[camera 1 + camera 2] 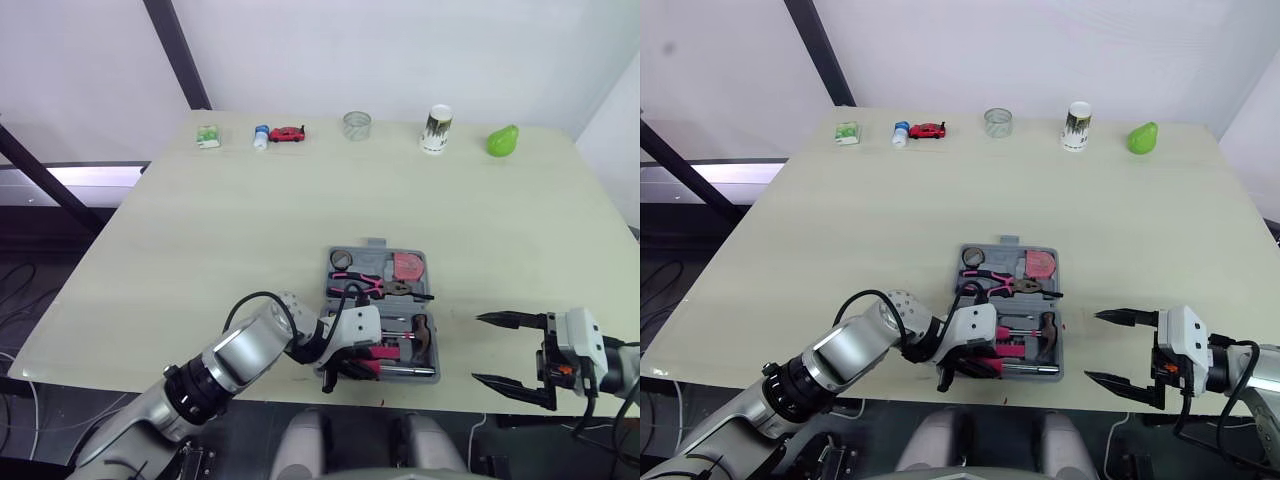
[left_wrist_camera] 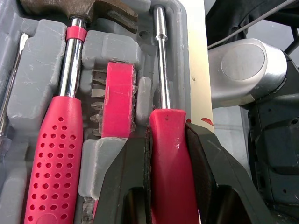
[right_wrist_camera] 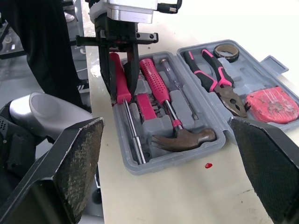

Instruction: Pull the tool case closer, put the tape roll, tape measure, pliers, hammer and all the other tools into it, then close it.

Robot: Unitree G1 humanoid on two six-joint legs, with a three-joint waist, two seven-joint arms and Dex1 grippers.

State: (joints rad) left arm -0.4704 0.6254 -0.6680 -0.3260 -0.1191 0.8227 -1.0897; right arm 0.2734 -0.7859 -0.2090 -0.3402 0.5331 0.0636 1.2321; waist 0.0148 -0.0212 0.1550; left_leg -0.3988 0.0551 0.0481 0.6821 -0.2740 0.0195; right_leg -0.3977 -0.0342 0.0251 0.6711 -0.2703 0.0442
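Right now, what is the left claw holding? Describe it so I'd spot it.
At the near edge of the pale table lies an open grey tool case. Its slot closest to the robot holds a screwdriver, clamped by the left gripper. Unlike the neighbouring hammer, its pink handle is smooth, not dimpled.

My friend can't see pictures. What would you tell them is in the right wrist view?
The left gripper is shut on a pink-handled screwdriver in an open grey tool case. A hammer, pliers, tape roll and red tape measure lie in it too. The right gripper hangs open in front.
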